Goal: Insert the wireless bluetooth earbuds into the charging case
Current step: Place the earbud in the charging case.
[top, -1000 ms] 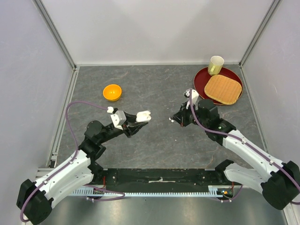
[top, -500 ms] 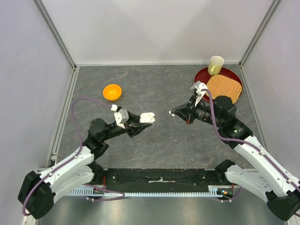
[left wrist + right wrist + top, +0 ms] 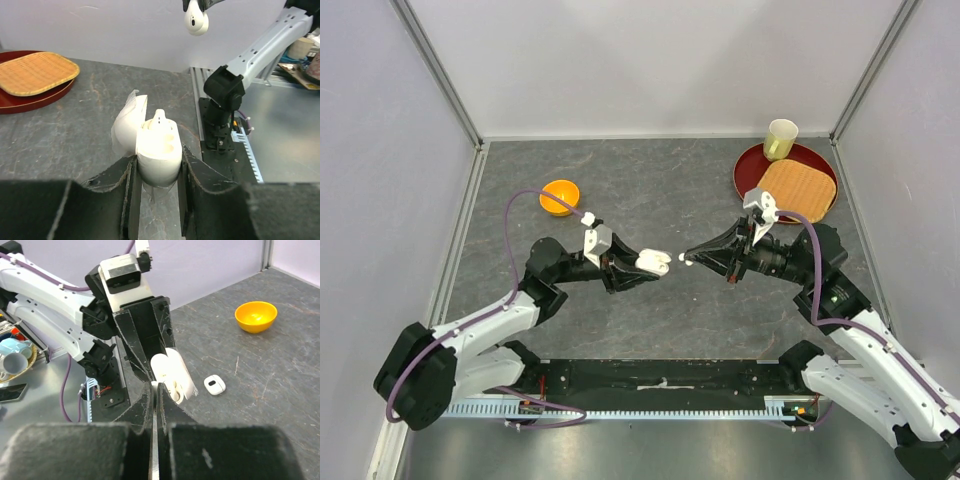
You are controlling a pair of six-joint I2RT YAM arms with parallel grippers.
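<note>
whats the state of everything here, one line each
charging case, lid open, clamped in left pincer
earbud, held in the air by right pincer, not yet in
second case, shut, lying on table
orange bowl, upright, empty
cup, upright on red tray
woven mat, flat on tray

Glossy white plastic charging case point(image 3: 159, 150), smooth plastic earbud point(image 3: 196, 22), matt stone-patterned table point(image 3: 660, 190), woven wicker mat point(image 3: 796, 189)
</note>
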